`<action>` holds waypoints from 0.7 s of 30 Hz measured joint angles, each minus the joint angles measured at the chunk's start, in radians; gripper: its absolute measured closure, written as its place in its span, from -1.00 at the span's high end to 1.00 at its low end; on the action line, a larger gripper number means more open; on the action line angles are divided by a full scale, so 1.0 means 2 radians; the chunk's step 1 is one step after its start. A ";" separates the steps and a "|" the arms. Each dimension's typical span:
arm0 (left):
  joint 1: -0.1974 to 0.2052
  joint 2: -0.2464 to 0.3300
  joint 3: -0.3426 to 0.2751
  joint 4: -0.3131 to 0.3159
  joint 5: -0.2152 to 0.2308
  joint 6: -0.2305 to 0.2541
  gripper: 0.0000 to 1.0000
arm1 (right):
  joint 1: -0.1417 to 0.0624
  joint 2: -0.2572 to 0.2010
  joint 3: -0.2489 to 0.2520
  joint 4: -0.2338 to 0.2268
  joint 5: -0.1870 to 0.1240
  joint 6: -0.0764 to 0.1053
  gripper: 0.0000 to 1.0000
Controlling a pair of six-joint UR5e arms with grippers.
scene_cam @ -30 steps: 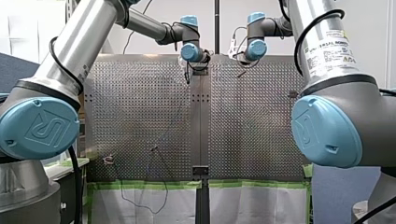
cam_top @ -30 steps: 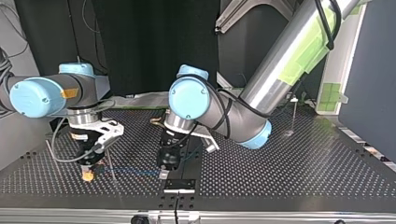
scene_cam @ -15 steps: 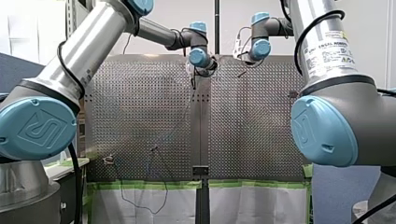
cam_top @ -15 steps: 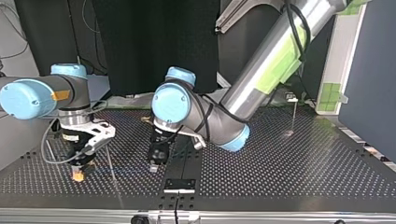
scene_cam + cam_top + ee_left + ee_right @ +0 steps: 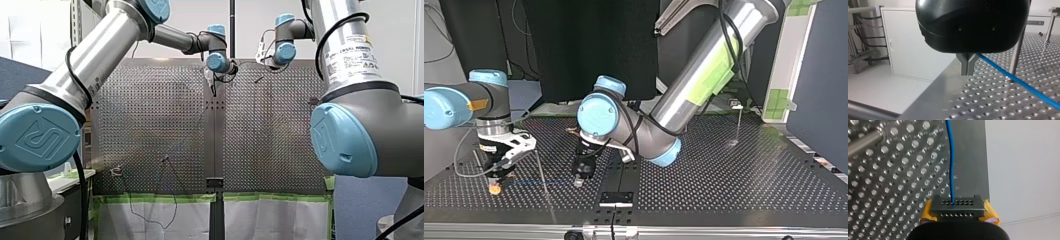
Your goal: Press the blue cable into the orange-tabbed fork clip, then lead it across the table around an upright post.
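- left pincer (image 5: pixel 967 72) — metal fingers (image 5: pixel 964 65) clenched on thin blue cable (image 5: pixel 1023 84), low over perforated metal tabletop (image 5: pixel 988 105)
- right pincer (image 5: pixel 957 207) w/ yellow pads (image 5: pixel 927 210) — clenched on same cable, straight btw both

Bright, even light fills the front view, and the table (image 5: pixel 150 115) gives back a patchy sheen. The top view is dimmer, against a black backdrop (image 5: pixel 589 45), with a strong highlight down my left arm (image 5: pixel 744 22). In the left wrist view my left gripper (image 5: pixel 967 67) hangs dark before a bright white cabinet (image 5: pixel 913 42).
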 joint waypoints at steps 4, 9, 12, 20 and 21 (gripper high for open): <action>-0.003 -0.010 0.004 0.000 0.002 -0.004 -1.00 | -0.006 0.000 0.002 0.000 -0.001 0.000 -1.00; -0.003 -0.017 0.006 0.006 0.006 -0.017 -1.00 | -0.014 0.000 0.010 0.000 -0.003 0.000 -1.00; -0.002 -0.023 0.007 0.011 0.013 -0.027 -1.00 | -0.017 0.001 0.013 -0.001 -0.004 0.001 -1.00; -0.003 -0.038 0.008 0.020 0.019 -0.047 -1.00 | -0.024 0.002 0.024 -0.002 -0.005 0.001 -1.00; -0.003 -0.040 0.008 0.021 0.020 -0.048 -1.00 | -0.025 0.003 0.025 -0.002 -0.005 0.001 -1.00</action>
